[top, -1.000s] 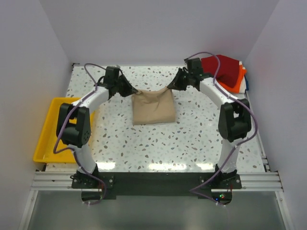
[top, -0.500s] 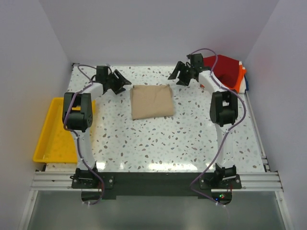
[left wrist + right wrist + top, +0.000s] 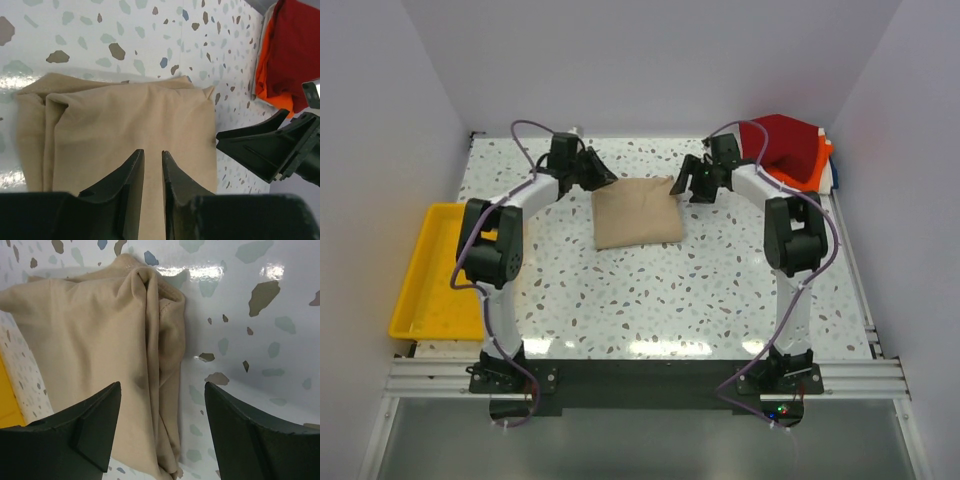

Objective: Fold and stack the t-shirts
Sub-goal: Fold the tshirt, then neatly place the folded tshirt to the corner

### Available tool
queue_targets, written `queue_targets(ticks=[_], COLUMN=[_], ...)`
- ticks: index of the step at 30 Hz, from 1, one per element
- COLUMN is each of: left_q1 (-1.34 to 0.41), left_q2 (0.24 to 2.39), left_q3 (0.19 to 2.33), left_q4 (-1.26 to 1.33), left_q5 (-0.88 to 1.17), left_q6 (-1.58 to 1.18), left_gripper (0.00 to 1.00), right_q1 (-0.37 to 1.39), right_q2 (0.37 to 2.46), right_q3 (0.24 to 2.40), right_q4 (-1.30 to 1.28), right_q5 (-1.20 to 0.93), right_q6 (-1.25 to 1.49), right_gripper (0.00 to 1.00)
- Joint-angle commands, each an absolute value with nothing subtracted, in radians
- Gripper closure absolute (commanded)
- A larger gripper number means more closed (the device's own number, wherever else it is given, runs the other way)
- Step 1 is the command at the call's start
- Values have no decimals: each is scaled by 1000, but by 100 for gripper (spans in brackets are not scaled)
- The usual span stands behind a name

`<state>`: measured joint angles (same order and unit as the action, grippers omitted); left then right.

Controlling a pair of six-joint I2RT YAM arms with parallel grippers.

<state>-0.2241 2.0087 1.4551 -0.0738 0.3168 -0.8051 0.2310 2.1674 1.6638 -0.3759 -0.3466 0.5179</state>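
We see the left tool [image 3: 151,153], jaws narrowly apart, and the right tool [image 3: 162,387], spread wide, both empty above the folded tan shirt [image 3: 638,212] on the worktop [image 3: 720,290], with the red shirt [image 3: 785,143] atop the orange shirt [image 3: 812,176] at the far-right corner.

The left arm [image 3: 492,262] and right arm [image 3: 798,250] are built of white tubular links between bulky black joint housings. A thin purple-grey cable [image 3: 533,128] loops along each. Small green and red lights [image 3: 778,410] glow at the right base. The right gripper [image 3: 162,386] has matte black, wedge-shaped fingers [image 3: 95,425].
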Motion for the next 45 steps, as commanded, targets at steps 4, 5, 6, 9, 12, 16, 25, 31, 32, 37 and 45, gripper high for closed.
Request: queue_targets(ticks=[4, 5, 6, 9, 12, 16, 25, 31, 32, 37, 45], left_q1=[-192, -181, -160, -132, -126, -126, -126, -126, -126, -126, -129], left_q2=[2153, 2167, 2178, 2212, 2241, 2255, 2244, 2224, 2220, 2178, 2025], left_q3=[1557, 1565, 1565, 1566, 1578, 1577, 1569, 1592, 1598, 1637, 1600], left_q4=[-81, -80, -78, -67, -72, -63, -69, -127, -144, -259, -364], left_q5=[299, 302, 305, 324, 350, 363, 376, 356, 344, 229, 97], left_q6=[-767, -779, -785, -795, -799, -811, -821, -807, -799, -779, -761], left_gripper=[76, 76, 76, 76, 78, 80, 82, 82, 82, 80, 76], right_q1=[265, 265, 264, 265, 265, 282, 350, 388, 391, 393, 394], right_q2=[2206, 2210, 2218, 2227, 2249, 2258, 2298, 2333, 2336, 2321, 2287], right_q3=[1700, 1700, 1700, 1701, 1716, 1720, 1727, 1769, 1778, 1779, 1756], right_q4=[-347, -351, -363, -368, -382, -388, -387, -411, -416, -445, -442], right_q5=[-290, -276, -270, -262, -262, -249, -212, -167, -155, -94, -57], right_q6=[480, 483, 483, 480, 474, 471, 503, 525, 526, 523, 499], right_gripper=[29, 29, 29, 29, 29, 30, 38, 55, 60, 94, 100])
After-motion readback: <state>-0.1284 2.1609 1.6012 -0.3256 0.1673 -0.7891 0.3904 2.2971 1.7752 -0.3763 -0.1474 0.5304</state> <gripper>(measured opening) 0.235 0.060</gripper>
